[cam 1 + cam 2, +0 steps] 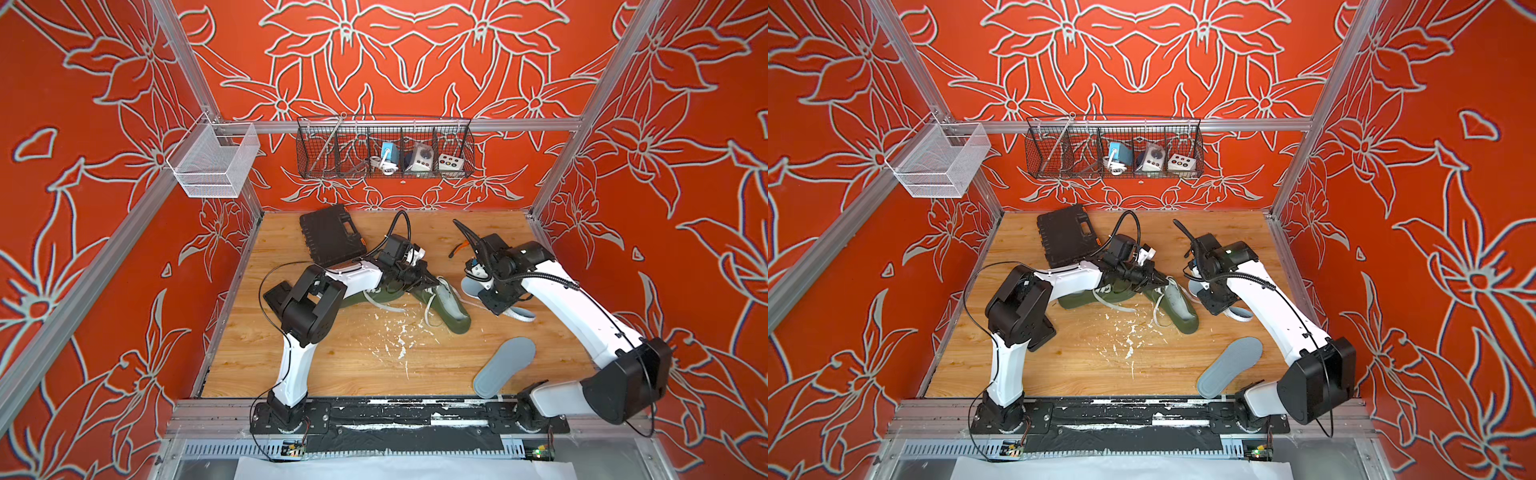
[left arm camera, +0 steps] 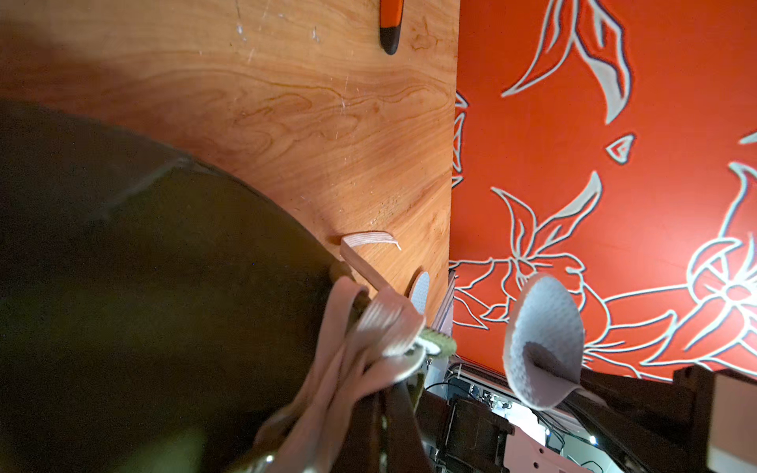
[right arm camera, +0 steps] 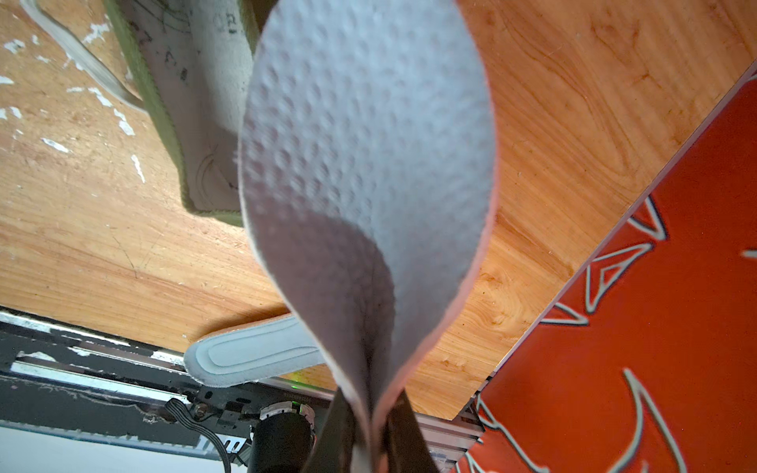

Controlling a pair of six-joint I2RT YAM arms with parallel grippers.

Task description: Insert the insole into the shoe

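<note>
The wooden counter (image 1: 332,374) fills the lower middle of both top views. At its centre lies the green shoe (image 1: 451,309), its pale inside showing. A second shoe (image 1: 374,293) sits to its left, partly under the arm, with a black case (image 1: 330,235) above it.

The insole (image 3: 368,164) hangs clear of the counter just right of the shoe. It is curled lengthwise, and the right tool (image 3: 370,407) is clamped on one end of it. The left tool (image 1: 428,276) is closed on the shoe at its laces, seemingly steadying the mouth.

To seat the insole well, aim its free rounded end into the opening and slide it toward the toe. Keeping the curl should let it clear the collar.

There is open room to the right of the shoe. A spare insole (image 1: 505,365) lies at lower right near the front edge, and white flecks (image 1: 395,336) litter the middle.
</note>
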